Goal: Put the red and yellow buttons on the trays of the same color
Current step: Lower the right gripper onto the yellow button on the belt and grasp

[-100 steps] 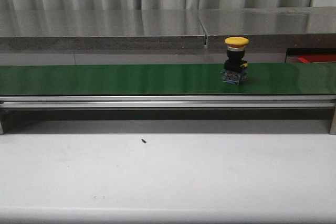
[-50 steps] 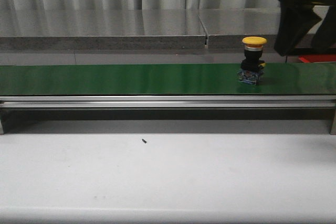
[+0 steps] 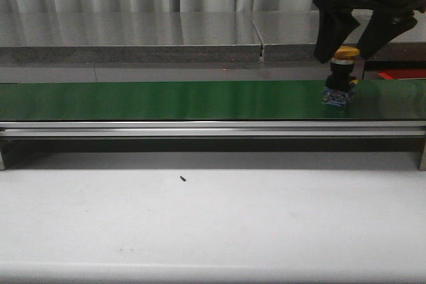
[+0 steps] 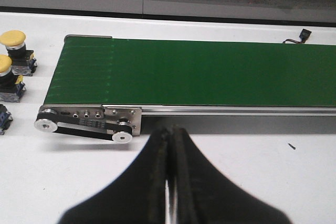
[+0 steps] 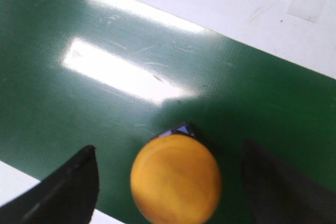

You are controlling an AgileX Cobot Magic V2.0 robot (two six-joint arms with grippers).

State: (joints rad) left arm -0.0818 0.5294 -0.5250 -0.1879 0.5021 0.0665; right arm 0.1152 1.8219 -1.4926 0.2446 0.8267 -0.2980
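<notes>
Green belt (image 3: 166, 100) carries the yellow button (image 3: 345, 52) at its 3 o'clock end, upright, directly below and between the right gripper's (image 3: 363, 34) wide-spread fingers, untouched.

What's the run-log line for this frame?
phase: pre-grasp | right pincer: open, straddling yellow button on green belt | left pincer: shut, idle | red tray: partly hidden
</notes>
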